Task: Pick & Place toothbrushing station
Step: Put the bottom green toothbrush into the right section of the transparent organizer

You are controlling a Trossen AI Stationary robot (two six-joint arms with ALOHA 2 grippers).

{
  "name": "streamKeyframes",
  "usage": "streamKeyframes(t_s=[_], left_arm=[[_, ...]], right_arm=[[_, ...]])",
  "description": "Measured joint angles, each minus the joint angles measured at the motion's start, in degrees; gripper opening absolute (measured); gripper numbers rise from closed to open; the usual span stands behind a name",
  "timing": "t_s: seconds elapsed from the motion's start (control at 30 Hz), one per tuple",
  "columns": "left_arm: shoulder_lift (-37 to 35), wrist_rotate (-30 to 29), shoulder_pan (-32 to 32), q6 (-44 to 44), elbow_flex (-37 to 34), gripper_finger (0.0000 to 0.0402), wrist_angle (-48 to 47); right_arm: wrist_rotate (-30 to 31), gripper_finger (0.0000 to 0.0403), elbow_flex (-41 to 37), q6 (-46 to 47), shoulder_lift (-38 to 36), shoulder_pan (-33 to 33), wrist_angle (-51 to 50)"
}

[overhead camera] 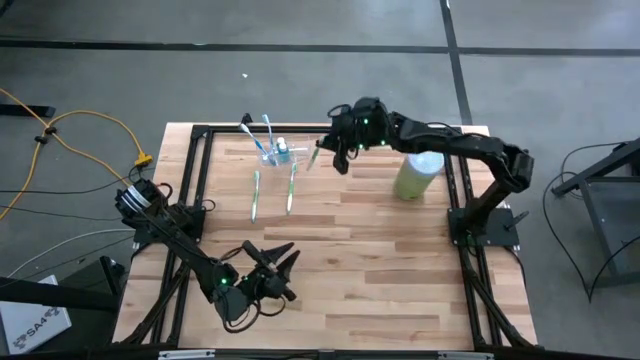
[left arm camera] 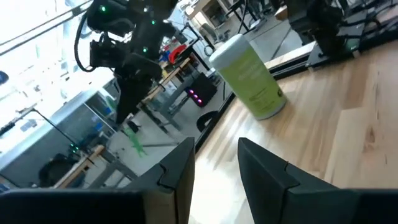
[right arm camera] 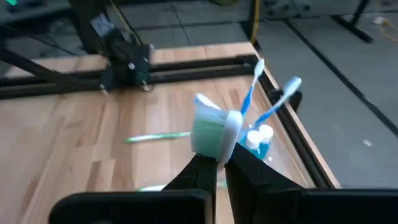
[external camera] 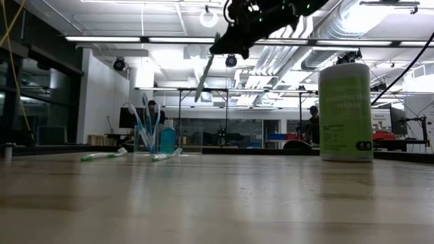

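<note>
**Toothbrush Aloft, Station Just Beyond the Right Claw**

Wooden tabletop seen from above: right claw raised near the far edge, clamped on a green toothbrush. Toothbrushing station standing just to that claw's left, holding two blue brushes and a small blue bottle. Two more green toothbrushes lying flat nearer the middle, long axes running front to back. Left claw parked at the near edge, well apart from the station, fingers partly spread and empty.

Seen level across the tabletop: carried brush hanging high, tilted, handle downward, above and to the right of the station. Green wipes canister off to the right.

Past the left claw's fingers: canister and right arm only.

Past the right wrist: bristled head pinched between shut fingers, station ahead and below. Judged nearer arm: the right; remaining travel short, sideways and down.
</note>
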Motion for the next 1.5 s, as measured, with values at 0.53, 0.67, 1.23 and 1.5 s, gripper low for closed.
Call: streamKeyframes(t_s=[0.53, 0.67, 1.23, 1.5], left_arm=[[-0.02, -0.58, -2.55, -2.48, -0.57, 0.0116, 0.01], [-0.02, -0.56, -2.93, -2.48, -0.57, 0.0116, 0.01], [-0.07, -0.51, -2.84, -2.48, -0.57, 0.0116, -0.01], [-0.07, -0.5, -2.84, -2.23, -0.57, 0.0116, 0.0]], right_arm=[[-2.8, 0.0008, 7.24, -8.04, 11.52, -6.35, 5.72], [-1.88, 0.0008, 7.39, -10.27, 11.81, -7.7, 6.62], [-3.93, 0.0008, 7.39, -10.47, 17.14, -11.15, 9.78], [-4.49, 0.0008, 7.39, -10.38, 20.53, -11.07, 9.74]])
